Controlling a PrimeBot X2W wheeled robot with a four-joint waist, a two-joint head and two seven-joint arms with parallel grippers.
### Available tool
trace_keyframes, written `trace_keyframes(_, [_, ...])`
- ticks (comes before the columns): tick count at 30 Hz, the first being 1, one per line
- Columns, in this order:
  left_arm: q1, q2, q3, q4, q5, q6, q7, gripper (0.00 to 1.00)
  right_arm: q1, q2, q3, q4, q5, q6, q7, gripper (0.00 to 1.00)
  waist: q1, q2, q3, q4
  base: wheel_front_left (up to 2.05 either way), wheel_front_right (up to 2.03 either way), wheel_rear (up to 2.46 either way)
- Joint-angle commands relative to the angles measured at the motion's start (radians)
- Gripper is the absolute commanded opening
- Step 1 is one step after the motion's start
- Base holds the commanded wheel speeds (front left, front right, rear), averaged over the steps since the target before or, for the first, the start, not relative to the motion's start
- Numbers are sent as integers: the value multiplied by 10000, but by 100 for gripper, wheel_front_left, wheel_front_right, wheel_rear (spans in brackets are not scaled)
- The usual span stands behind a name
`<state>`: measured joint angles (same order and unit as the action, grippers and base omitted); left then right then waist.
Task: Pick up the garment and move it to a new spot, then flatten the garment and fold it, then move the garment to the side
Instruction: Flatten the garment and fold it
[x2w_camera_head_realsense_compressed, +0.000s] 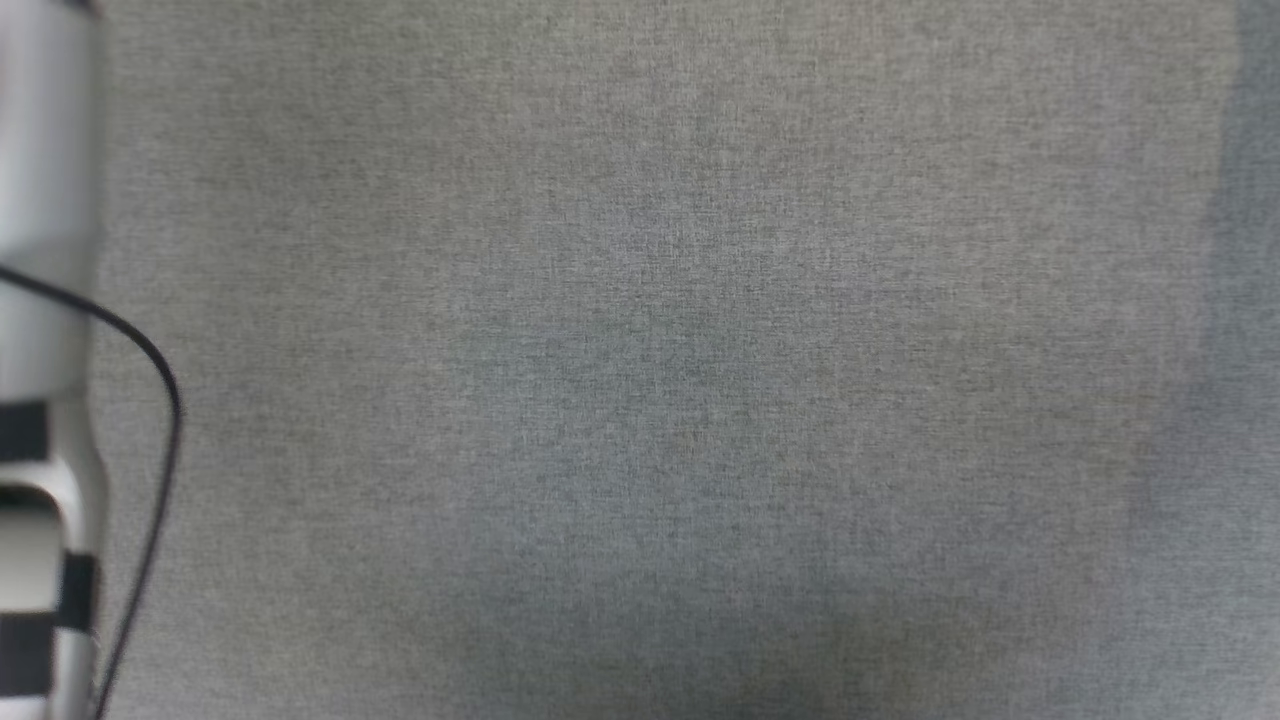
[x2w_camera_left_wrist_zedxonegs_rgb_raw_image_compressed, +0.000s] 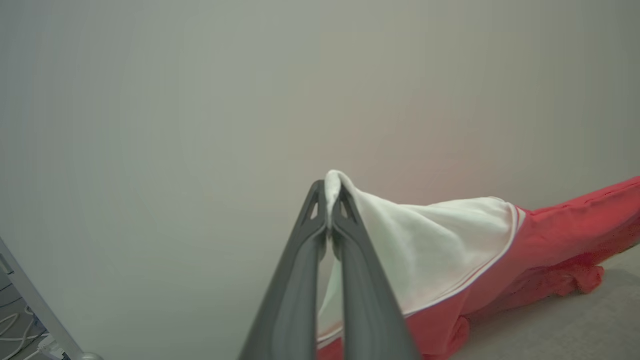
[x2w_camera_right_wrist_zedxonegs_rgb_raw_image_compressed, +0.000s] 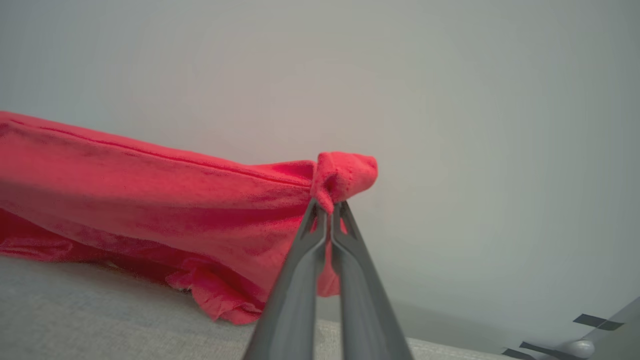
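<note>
Left claw: the left claw (x2w_camera_left_wrist_zedxonegs_rgb_raw_image_compressed: 328, 202) is clamped shut on the edge of the white sleeve (x2w_camera_left_wrist_zedxonegs_rgb_raw_image_compressed: 435, 245), and a small fold of white cloth sticks out past the tips.
Right claw: the right claw (x2w_camera_right_wrist_zedxonegs_rgb_raw_image_compressed: 328, 212) is pinched shut on a bunched knob of red cloth at the other end of the shirt.
Garment: the garment (x2w_camera_right_wrist_zedxonegs_rgb_raw_image_compressed: 150, 195) is strung between the two claws, sleeve end on the robot's left and red body end on its right. The held ends are off the surface, while the lower folds sag and lie crumpled on the worktop (x2w_camera_head_realsense_compressed: 640, 360).
Chest print: the wrist views do not show it, so I cannot tell which face is turned up.
Worktop: it has a grey woven cover. The head view looks down on a bare stretch of it, with a pale forearm (x2w_camera_head_realsense_compressed: 45, 200) and a black cable (x2w_camera_head_realsense_compressed: 150, 360) at the left edge.
Done so far: the shirt is gripped at two points and partly raised, so the pick-up looks to be in hand.
Not yet done: nothing is flattened or folded.
Left to do: carry it to the new spot, lay it out flat, fold it, then shift it to the side.
Progress: early, by my judgement, within the first of the three stages.
Risk: the trailing folds may drag or bunch under the shirt when it is carried.
</note>
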<state>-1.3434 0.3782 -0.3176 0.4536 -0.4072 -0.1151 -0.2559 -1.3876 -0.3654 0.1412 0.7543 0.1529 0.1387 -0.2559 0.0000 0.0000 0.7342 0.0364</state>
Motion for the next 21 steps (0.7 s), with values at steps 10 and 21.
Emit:
trace_keyframes(10, [4575, -469, -64, -673, -152, -130, -58, 0, 4048, -267, 848, -1108, 1399, -80, -57, 0, 0, 0, -2460, 278, 0, 0, 0])
trace_keyframes(21, [8521, -280, -709, -500, -736, -146, 4, 0, 6979, -546, 1786, -1561, 3083, -80, -58, 0, 0, 0, -4325, 682, 0, 0, 0])
